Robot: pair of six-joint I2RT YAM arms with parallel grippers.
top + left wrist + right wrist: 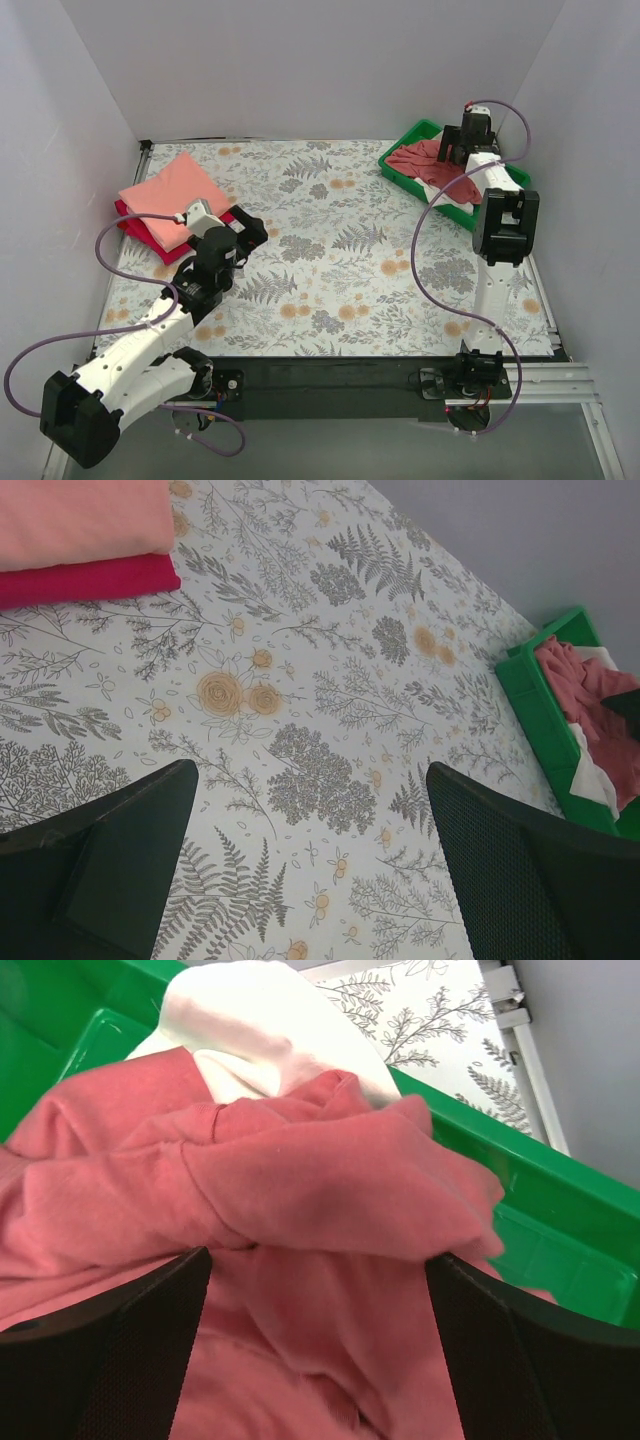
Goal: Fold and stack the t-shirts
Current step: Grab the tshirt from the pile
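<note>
A dusty brick-red t-shirt [420,160] lies crumpled in the green tray [410,135] at the back right; it fills the right wrist view [320,1190], with a cream-white t-shirt [270,1030] beside it. My right gripper [318,1290] is open, its jaws wide apart and down over the brick-red shirt, a bunch of cloth between them. A folded salmon-pink t-shirt [172,190] lies on a folded crimson one [140,230] at the back left, both also in the left wrist view [80,520] [90,580]. My left gripper [310,810] is open and empty over the tablecloth.
The floral tablecloth [330,260] covers the table between white walls. The green tray's rim [540,1175] rises around the right gripper. The tray also shows at the right of the left wrist view [530,710]. A metal rail [560,370] runs along the near right edge.
</note>
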